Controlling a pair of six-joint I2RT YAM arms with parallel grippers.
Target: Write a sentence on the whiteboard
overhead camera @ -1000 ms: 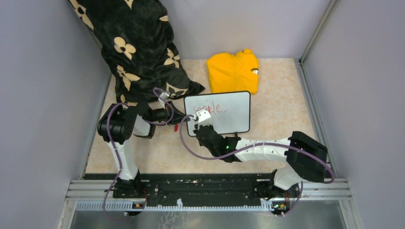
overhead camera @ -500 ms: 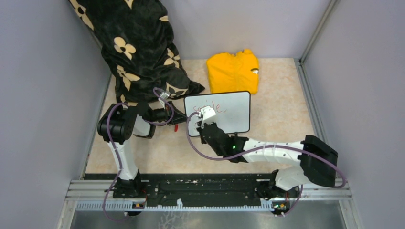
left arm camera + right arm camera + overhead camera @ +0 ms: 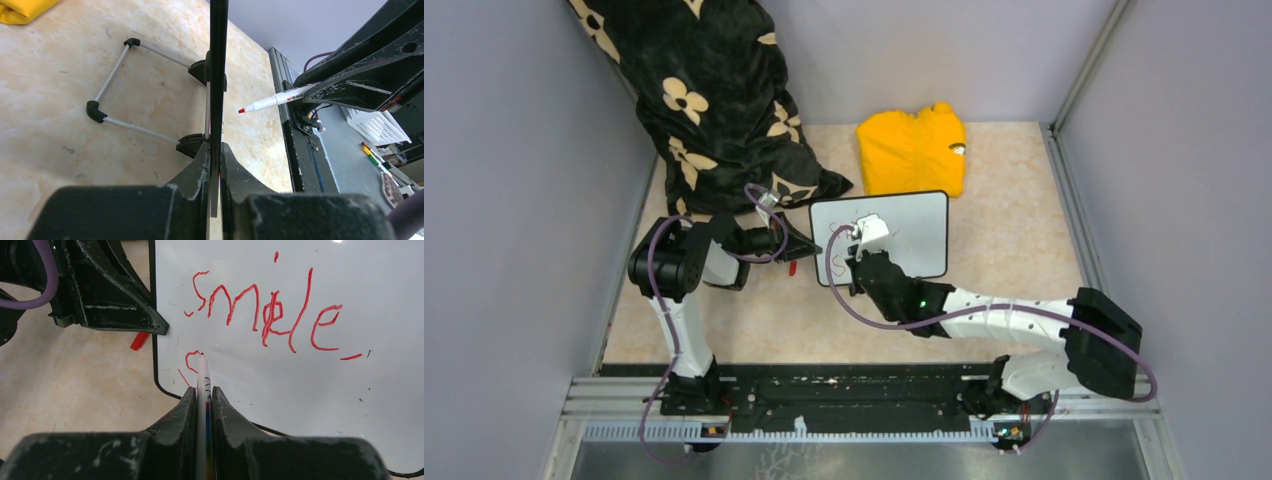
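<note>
The whiteboard (image 3: 914, 245) stands tilted on its wire stand (image 3: 112, 85) in mid-table. My left gripper (image 3: 798, 243) is shut on its left edge, seen edge-on between the jaws in the left wrist view (image 3: 215, 157). My right gripper (image 3: 849, 262) is shut on a white marker (image 3: 203, 385), which also shows in the left wrist view (image 3: 270, 102). Its red tip is held just clear of the board's lower left. The sentence (image 3: 265, 315) reads "smile," in red on the top line. A small red curl (image 3: 191, 360) starts a second line near the tip.
A red marker cap (image 3: 140, 341) lies on the table beside the left gripper. A folded yellow garment (image 3: 912, 150) lies behind the board. A black flowered cloth (image 3: 714, 100) hangs at the back left. Grey walls close in the sides; a metal rail (image 3: 844, 400) runs along the near edge.
My right wrist has shifted right and a little farther over the board, and its elbow has swung right. The left gripper and the board have not moved.
</note>
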